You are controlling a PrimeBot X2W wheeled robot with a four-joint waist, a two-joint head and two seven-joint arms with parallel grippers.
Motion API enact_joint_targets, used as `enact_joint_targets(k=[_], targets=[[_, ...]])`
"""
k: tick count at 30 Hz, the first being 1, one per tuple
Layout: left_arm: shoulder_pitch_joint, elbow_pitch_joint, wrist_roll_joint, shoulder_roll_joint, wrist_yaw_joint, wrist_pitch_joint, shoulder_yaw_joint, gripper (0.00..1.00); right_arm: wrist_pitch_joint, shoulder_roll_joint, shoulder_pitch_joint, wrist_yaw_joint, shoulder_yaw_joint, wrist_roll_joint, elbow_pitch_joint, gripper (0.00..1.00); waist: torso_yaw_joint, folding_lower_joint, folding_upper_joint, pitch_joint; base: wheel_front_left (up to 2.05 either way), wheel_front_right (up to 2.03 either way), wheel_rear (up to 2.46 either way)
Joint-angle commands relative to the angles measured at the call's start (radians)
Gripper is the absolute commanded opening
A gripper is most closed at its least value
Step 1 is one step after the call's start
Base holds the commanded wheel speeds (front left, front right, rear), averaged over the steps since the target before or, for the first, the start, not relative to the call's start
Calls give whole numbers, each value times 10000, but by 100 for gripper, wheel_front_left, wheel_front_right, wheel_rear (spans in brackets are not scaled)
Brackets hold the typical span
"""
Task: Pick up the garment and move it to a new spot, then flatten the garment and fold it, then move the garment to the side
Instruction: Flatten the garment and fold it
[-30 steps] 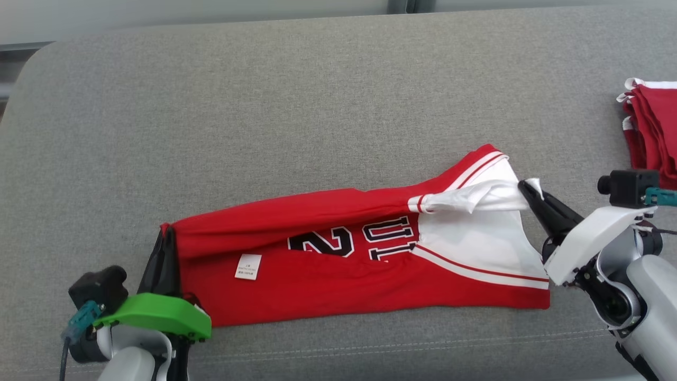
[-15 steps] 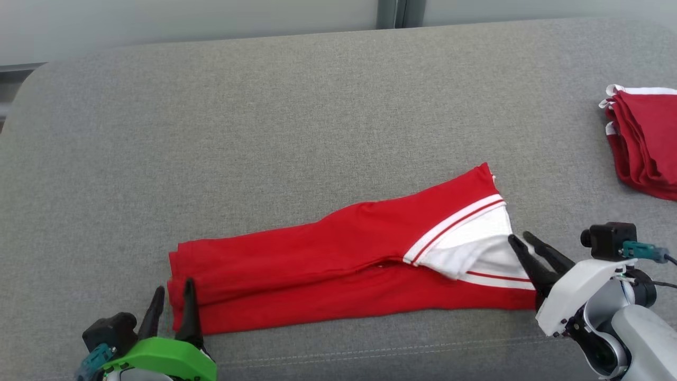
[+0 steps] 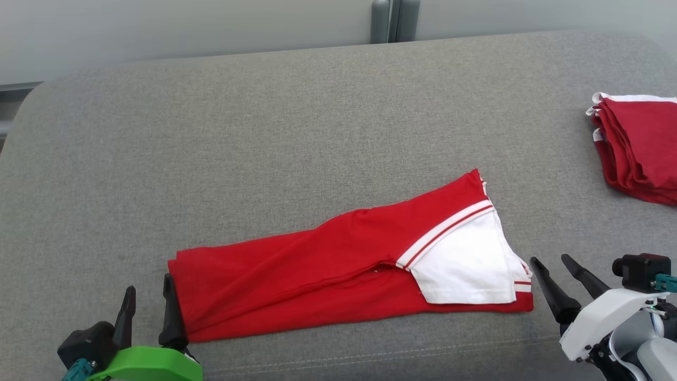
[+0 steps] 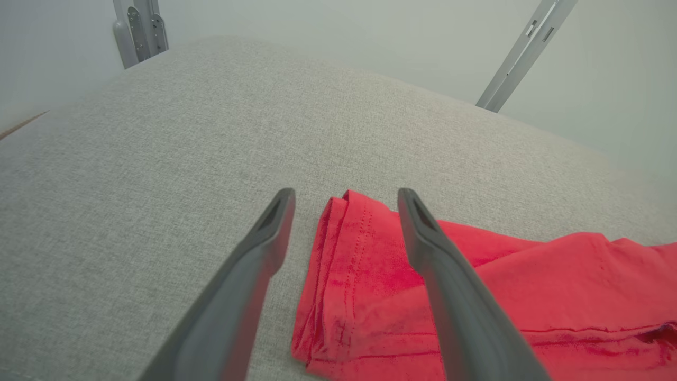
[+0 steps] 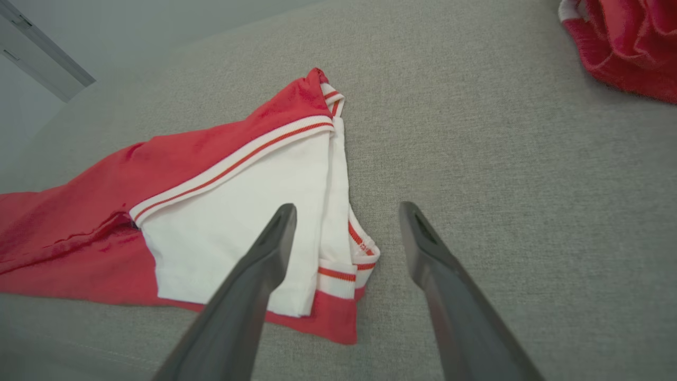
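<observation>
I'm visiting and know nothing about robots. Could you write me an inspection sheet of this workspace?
Surface: grey woven fabric cushion, padded.
Job's things: red jersey garment with white striped-trim panel, folded lengthwise into a long strip, lying flat.
Clutter: pile of folded red garments at the right edge.
End effectors: left end effector open at the garment's left end; right end effector open beside its white end; both hold nothing.
Cables: teal plug by the right wrist, another by the left.
Surroundings: pale wall, grey metal post.
</observation>
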Motion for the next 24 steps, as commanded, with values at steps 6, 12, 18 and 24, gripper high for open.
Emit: enact_joint_targets(k=[6, 12, 18, 24], targets=[[7, -623, 689, 4, 180, -33, 42, 100, 732, 56, -27, -8, -543, -527, -410, 100, -16, 1, -1, -282, 0, 0, 0], [-96, -1041, 929, -24, 294, -28, -123, 100, 2091, 211, -628, -8, -874, -950, -62, 100, 327, 1, -1, -344, 0, 0, 0], [-60, -1309, 950, -52, 409, -15, -98, 100, 3338, 570, -1429, -7, -1069, -1239, 911, 100, 907, 1, -1, -211, 0, 0, 0], [-32, -1375, 925, -63, 433, -19, -69, 100, 3751, 877, -2062, -7, -1214, -1414, 1839, 100, 1406, 1, -1, -122, 0, 0, 0]])
